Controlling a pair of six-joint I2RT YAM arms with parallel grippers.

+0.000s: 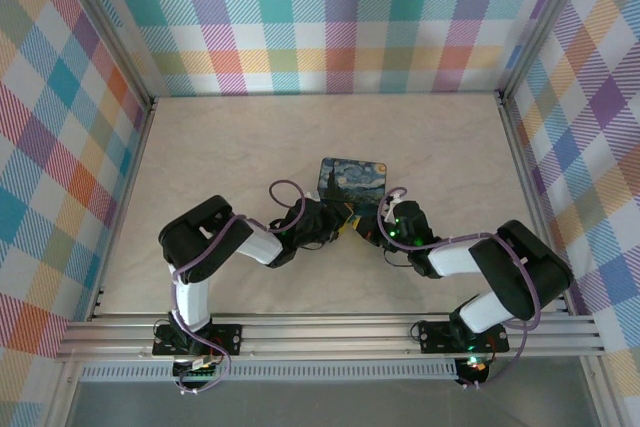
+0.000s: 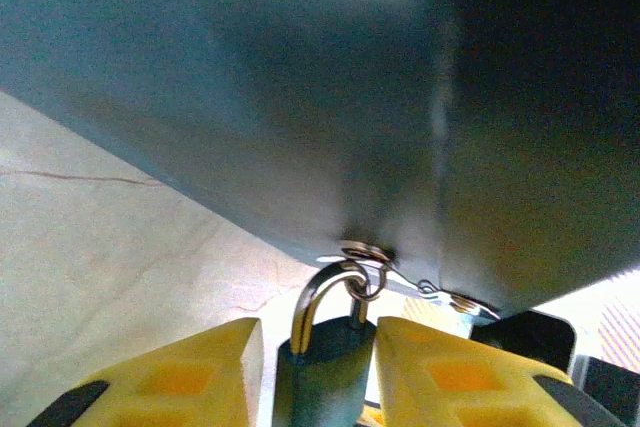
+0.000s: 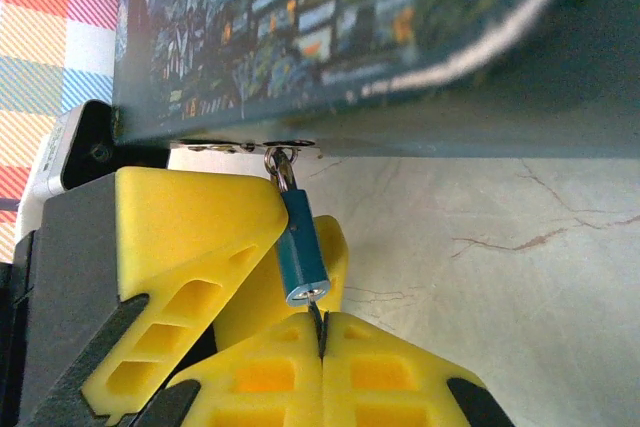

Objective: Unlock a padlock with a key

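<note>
Padlock point(image 3: 302, 265) blue; key point(image 3: 317, 319) dark; tin point(image 3: 330, 17) dark-blue, yellow night-sky swirls; walls point(image 1: 340, 17) pastel plaid.

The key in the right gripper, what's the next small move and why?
Probably open the right gripper and let go of the key. The right gripper is shut on it, its tip sits at the silvery bottom face of the padlock, and the fingers of the left gripper flank the blue body, likely steadying it.
</note>
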